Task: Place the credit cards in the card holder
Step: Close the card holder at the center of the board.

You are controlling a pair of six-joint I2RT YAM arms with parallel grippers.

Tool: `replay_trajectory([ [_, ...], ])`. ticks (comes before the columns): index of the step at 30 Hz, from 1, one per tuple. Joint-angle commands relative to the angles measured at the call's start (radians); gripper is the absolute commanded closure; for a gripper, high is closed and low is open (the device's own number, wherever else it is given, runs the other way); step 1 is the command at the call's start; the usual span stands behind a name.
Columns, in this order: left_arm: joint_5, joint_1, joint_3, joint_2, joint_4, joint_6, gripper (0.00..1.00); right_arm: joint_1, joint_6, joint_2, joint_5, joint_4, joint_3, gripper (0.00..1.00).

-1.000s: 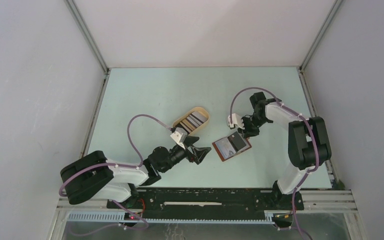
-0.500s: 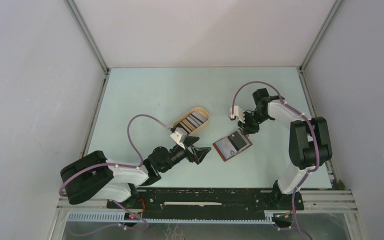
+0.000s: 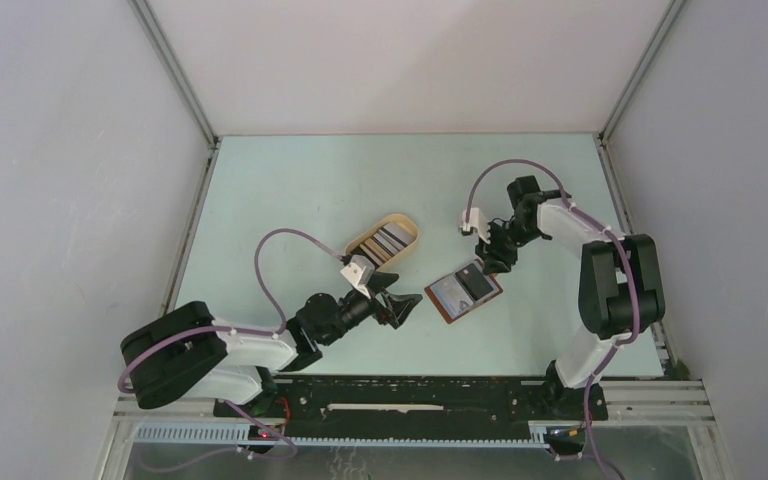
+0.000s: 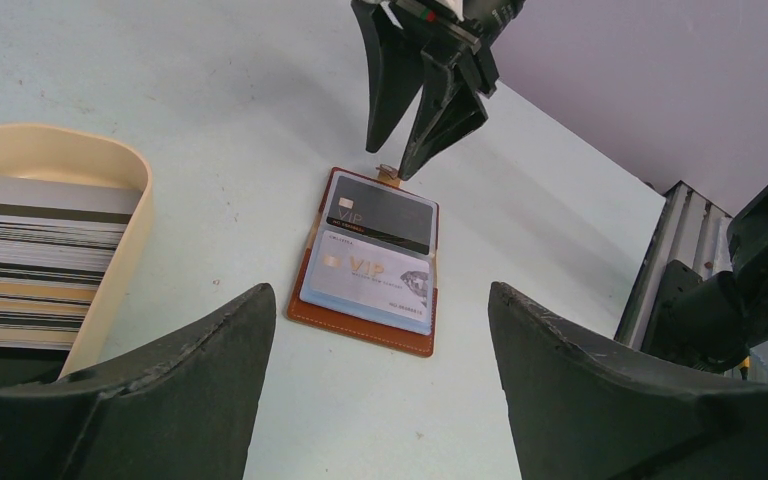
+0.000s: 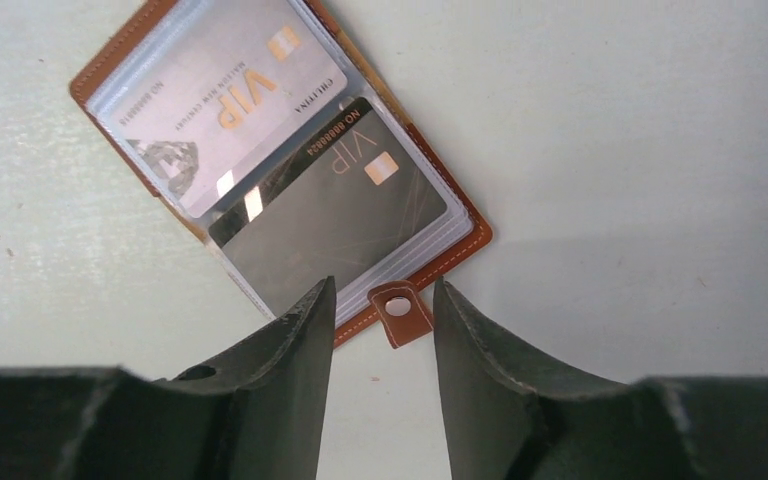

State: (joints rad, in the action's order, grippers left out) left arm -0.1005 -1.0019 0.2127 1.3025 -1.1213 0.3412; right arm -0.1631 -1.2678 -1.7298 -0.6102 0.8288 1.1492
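Note:
The card holder lies open on the table, reddish-brown, with a pale VIP card and a black VIP card in its clear sleeves. It also shows in the left wrist view. My right gripper hovers at its far edge, jaws narrowly open and empty. The fingers straddle the snap tab without gripping it. My left gripper is wide open and empty, just left of the holder. More credit cards are stacked in a tan tray.
The oval tan tray stands left of the holder and behind my left gripper; it also shows in the left wrist view. The right gripper stands over the holder's far end. Enclosure walls ring the table.
My right gripper has risen slightly at the holder's far edge by the snap tab. The left arm and the holder have not moved.

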Motion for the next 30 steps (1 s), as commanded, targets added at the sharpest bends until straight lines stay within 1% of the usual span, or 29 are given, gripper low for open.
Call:
replay_trajectory([
  [1,0.0,0.003,0.002,-0.004,-0.049,0.002,0.18,0.007,0.02,0.096,-0.096,0.039,0.03,0.5],
  [5,-0.019,0.003,-0.008,-0.019,-0.049,0.035,0.18,0.007,0.054,0.188,-0.155,0.057,0.028,0.49],
  [10,-0.021,0.003,-0.026,-0.037,-0.046,0.128,0.18,0.007,0.095,0.363,-0.282,0.076,0.005,0.49],
  [11,-0.021,0.003,-0.031,-0.046,-0.044,0.152,0.18,0.007,0.116,0.397,-0.304,0.069,0.0,0.49],
  [14,-0.017,0.003,-0.04,-0.081,-0.029,0.22,0.18,0.006,0.249,0.49,-0.336,0.026,-0.011,0.49],
  [16,-0.014,0.003,-0.037,-0.105,0.003,0.257,0.19,0.006,0.322,0.515,-0.356,0.03,-0.011,0.47],
  [17,-0.013,0.003,-0.032,-0.118,0.032,0.273,0.19,0.007,0.371,0.52,-0.363,0.03,-0.011,0.45],
  [18,-0.014,0.003,-0.024,-0.132,0.066,0.291,0.19,0.007,0.416,0.518,-0.376,0.036,-0.011,0.41],
  [19,-0.017,0.003,-0.014,-0.15,0.106,0.308,0.2,0.007,0.444,0.511,-0.391,0.051,-0.011,0.35],
  [20,-0.02,0.002,-0.005,-0.163,0.153,0.33,0.2,0.007,0.457,0.495,-0.415,0.075,-0.011,0.33],
  [22,-0.031,-0.004,0.009,-0.185,0.22,0.367,0.21,0.007,0.438,0.452,-0.445,0.138,0.001,0.33],
  [23,-0.043,-0.009,0.008,-0.192,0.238,0.383,0.21,0.007,0.442,0.434,-0.441,0.146,0.006,0.33],
  [26,-0.087,-0.032,0.01,-0.208,0.281,0.427,0.22,0.007,0.482,0.411,-0.365,0.113,0.006,0.36],
  [28,-0.12,-0.05,0.017,-0.202,0.305,0.451,0.23,0.007,0.56,0.419,-0.277,0.034,-0.013,0.37],
  [30,-0.15,-0.067,0.03,-0.178,0.324,0.477,0.27,0.007,0.623,0.428,-0.17,-0.047,-0.042,0.37],
])
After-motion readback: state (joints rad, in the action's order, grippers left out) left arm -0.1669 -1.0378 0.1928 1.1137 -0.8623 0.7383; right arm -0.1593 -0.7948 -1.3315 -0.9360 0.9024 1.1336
